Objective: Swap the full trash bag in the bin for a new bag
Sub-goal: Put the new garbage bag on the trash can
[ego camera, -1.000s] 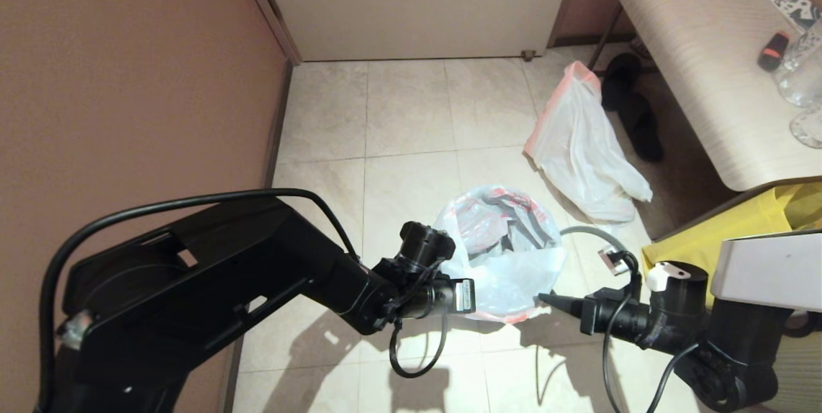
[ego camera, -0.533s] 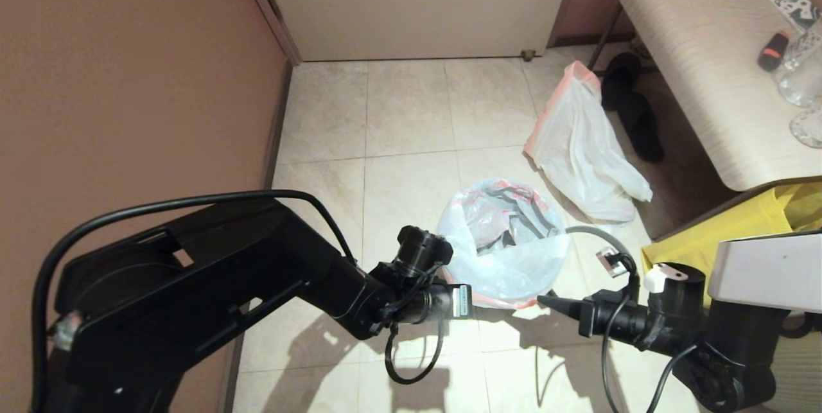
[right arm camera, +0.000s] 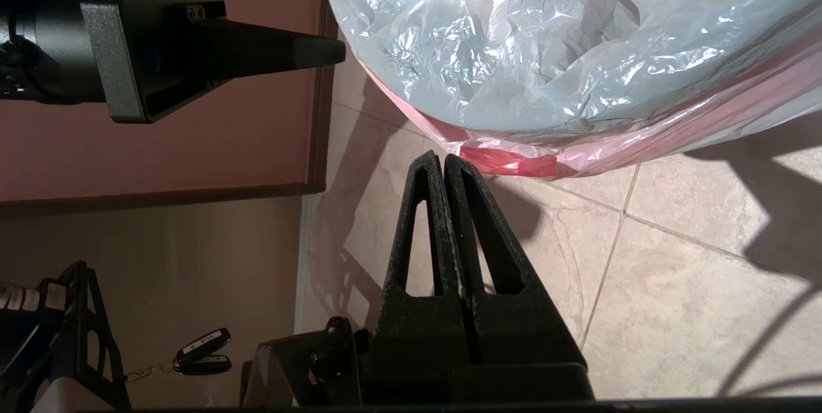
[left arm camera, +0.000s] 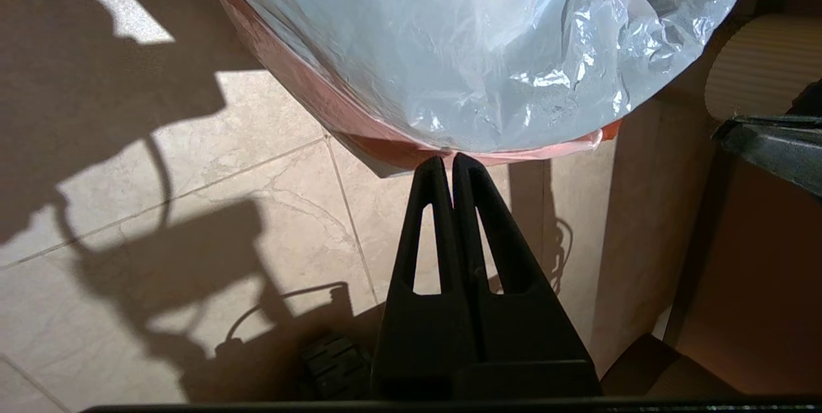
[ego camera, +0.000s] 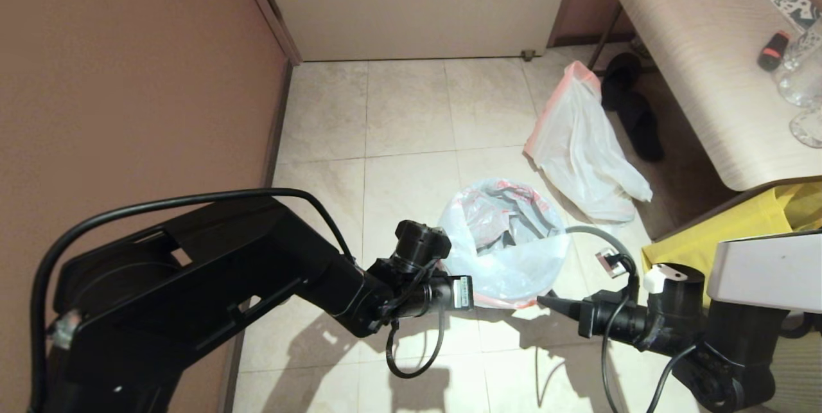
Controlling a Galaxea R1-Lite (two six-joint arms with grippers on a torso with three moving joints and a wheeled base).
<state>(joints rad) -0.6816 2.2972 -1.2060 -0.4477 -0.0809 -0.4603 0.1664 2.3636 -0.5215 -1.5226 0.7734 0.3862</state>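
Note:
The new bag (ego camera: 507, 259), translucent white with red print near its mouth, is draped over the bin. The bin is hidden apart from dark patches showing through the plastic (ego camera: 517, 223). The bag's pink-red hem (right arm camera: 514, 159) hangs well above the floor. My left gripper (left arm camera: 447, 159) is shut, its tips touching that hem on the near left side. My right gripper (right arm camera: 437, 157) is shut too, its tips at the hem on the near right. In the head view, the left gripper (ego camera: 476, 297) and right gripper (ego camera: 541, 299) flank the bag. The full trash bag (ego camera: 581, 143), plain white with a pink-red rim, lies on the floor behind.
A light wooden bench (ego camera: 706, 47) with glassware stands at the right, with black slippers (ego camera: 632, 111) under its edge. A yellow bag (ego camera: 738, 227) sits by my right arm. A brown wall (ego camera: 128, 79) runs along the left and a door (ego camera: 417, 2) closes the far end.
The bag's lower hem has risen a little and its inside folds have settled. My left gripper has drawn slightly back to the left. The right arm has barely moved.

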